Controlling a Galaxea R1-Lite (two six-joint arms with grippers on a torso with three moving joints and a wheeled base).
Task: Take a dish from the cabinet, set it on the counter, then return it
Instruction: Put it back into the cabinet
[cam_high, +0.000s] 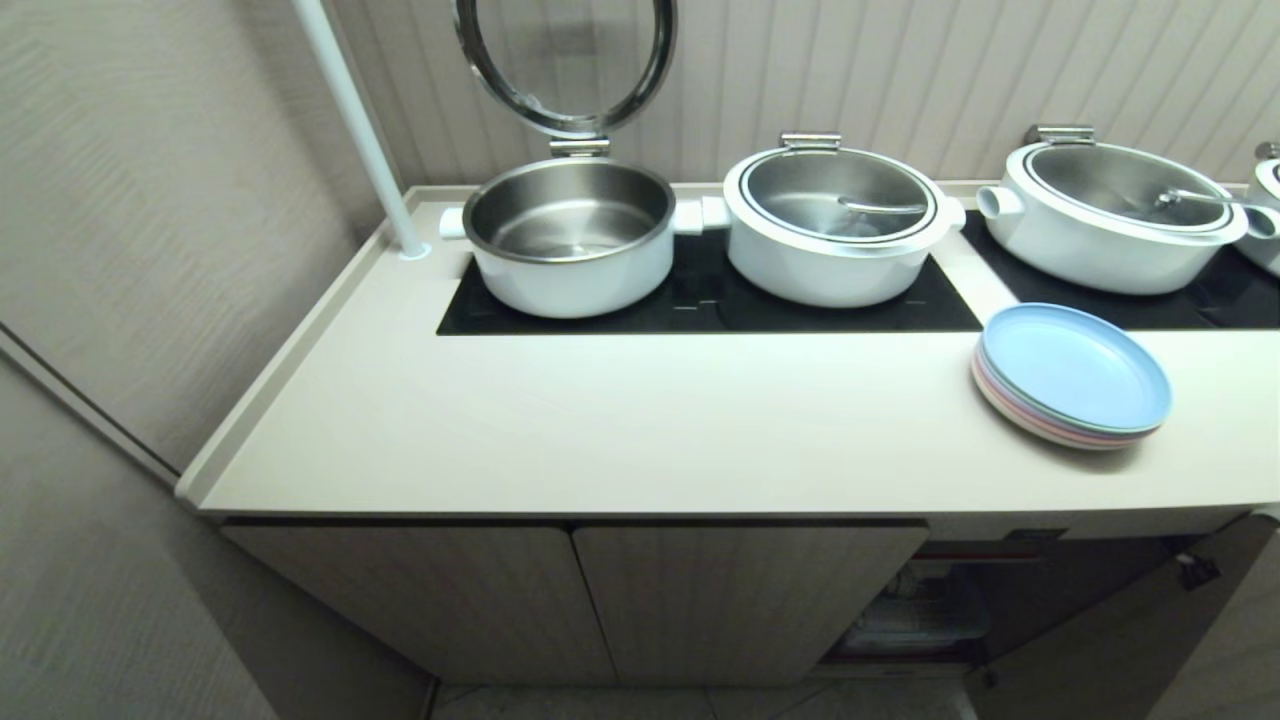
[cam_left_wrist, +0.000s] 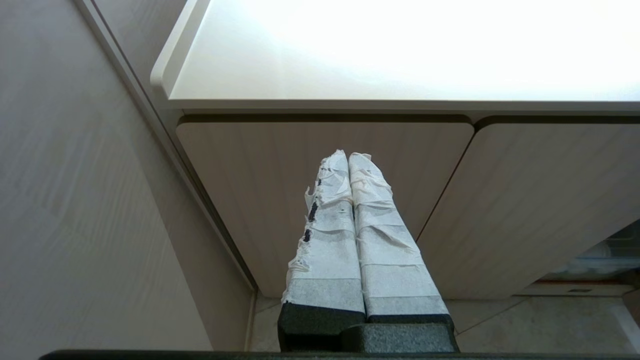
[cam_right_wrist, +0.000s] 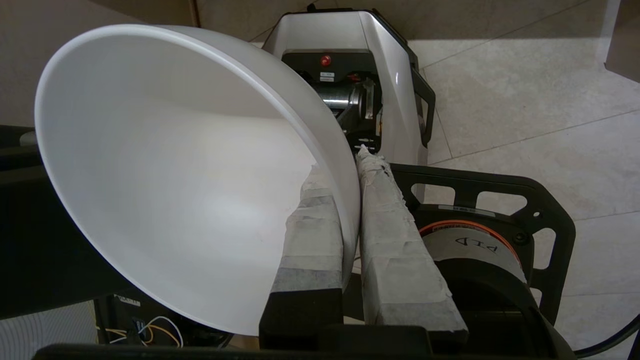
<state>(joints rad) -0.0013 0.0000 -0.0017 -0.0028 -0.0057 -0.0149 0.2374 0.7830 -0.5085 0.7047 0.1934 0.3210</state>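
**White bowl in the right gripper, low beside the counter**

The right gripper (cam_right_wrist: 350, 200) stood clamped on the rim of a white bowl (cam_right_wrist: 175, 175), one finger inside and one outside, down over the robot's own base (cam_right_wrist: 380, 90) and the tiled floor (cam_right_wrist: 525, 100). The counter (cam_high: 620, 430) lay above, I judged, with bare cream surface beside stacked plates (cam_high: 1075, 375). The cabinet (cam_high: 740, 590) stood open at the right. The left gripper (cam_left_wrist: 350, 160) hung pressed together, empty.
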